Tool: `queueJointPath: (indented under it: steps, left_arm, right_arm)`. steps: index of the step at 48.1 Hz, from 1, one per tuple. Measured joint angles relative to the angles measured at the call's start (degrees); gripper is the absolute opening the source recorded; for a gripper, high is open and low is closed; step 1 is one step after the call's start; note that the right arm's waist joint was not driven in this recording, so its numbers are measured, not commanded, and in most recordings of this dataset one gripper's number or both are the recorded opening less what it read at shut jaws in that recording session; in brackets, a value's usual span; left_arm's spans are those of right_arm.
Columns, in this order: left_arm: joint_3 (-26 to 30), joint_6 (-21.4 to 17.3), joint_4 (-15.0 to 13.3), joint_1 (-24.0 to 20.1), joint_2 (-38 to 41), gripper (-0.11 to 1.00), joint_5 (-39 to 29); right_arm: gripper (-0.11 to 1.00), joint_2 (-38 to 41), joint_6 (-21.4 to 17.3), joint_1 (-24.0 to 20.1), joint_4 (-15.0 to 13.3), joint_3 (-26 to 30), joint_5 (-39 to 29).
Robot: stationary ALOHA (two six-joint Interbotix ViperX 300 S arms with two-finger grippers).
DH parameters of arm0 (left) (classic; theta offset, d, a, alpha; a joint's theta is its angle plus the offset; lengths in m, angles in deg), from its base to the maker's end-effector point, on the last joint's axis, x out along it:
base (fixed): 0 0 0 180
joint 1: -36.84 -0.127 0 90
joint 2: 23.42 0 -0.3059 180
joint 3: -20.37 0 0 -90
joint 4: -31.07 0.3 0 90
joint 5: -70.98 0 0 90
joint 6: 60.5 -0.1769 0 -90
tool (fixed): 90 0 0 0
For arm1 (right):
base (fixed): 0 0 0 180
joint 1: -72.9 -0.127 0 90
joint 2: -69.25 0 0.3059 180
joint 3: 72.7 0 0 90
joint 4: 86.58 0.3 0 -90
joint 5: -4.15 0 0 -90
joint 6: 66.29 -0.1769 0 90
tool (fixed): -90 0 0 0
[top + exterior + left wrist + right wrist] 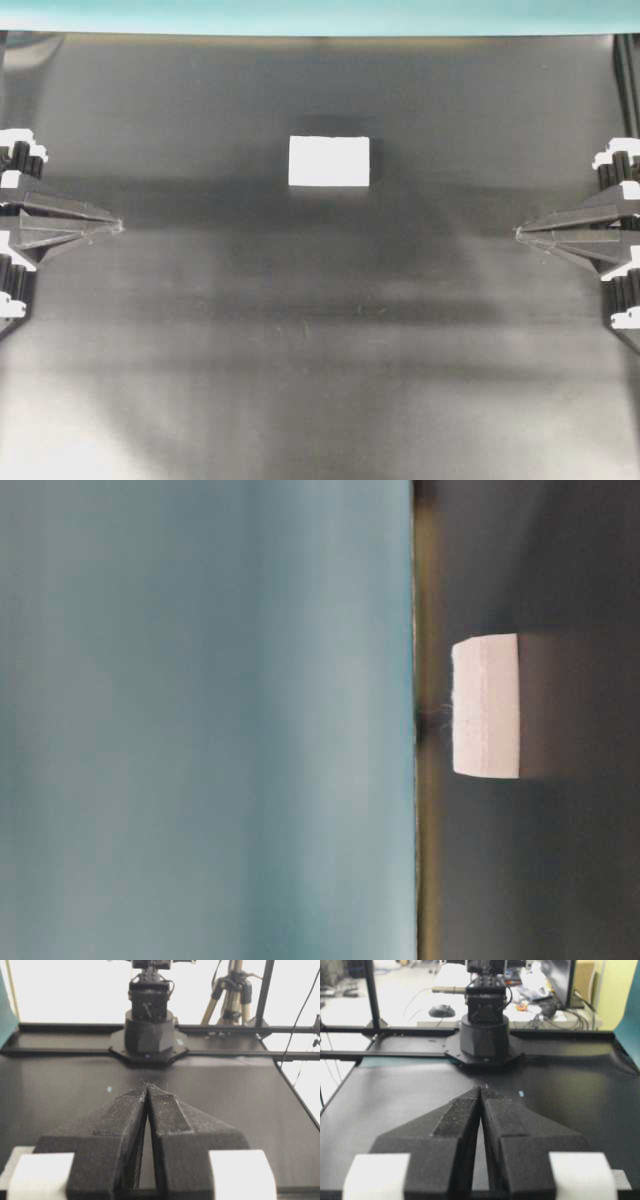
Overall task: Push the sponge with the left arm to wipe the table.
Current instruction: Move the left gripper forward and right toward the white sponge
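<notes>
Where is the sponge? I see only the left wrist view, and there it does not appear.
Observer: The sponge lies mid-table, apart from both grippers, toward the teal strip.
Operator: Is it flat?
Observer: Yes, the table-level view shows it resting flat on the table.
Operator: And the right gripper?
Observer: The right gripper is shut, tips together, at the right edge, facing the left gripper.

Sponge [329,161] lies on table [320,360], seemingly midway between pincers.
</notes>
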Motion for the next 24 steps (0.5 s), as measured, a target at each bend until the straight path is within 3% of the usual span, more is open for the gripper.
queueJointPath:
  steps: [9,24]
  left_arm:
    - [1.1,5.5,1.8,-0.4,8.2,-0.01,0.3]
    - [11.5,8.8,2.0,-4.7,28.1,-0.01,3.0]
  right_arm:
    - [-0.01,0.1,0.0,0.0,-0.1,-0.7,-1.4]
    - [-0.01,0.0,0.0,0.0,-0.1,-1.0,-4.4]
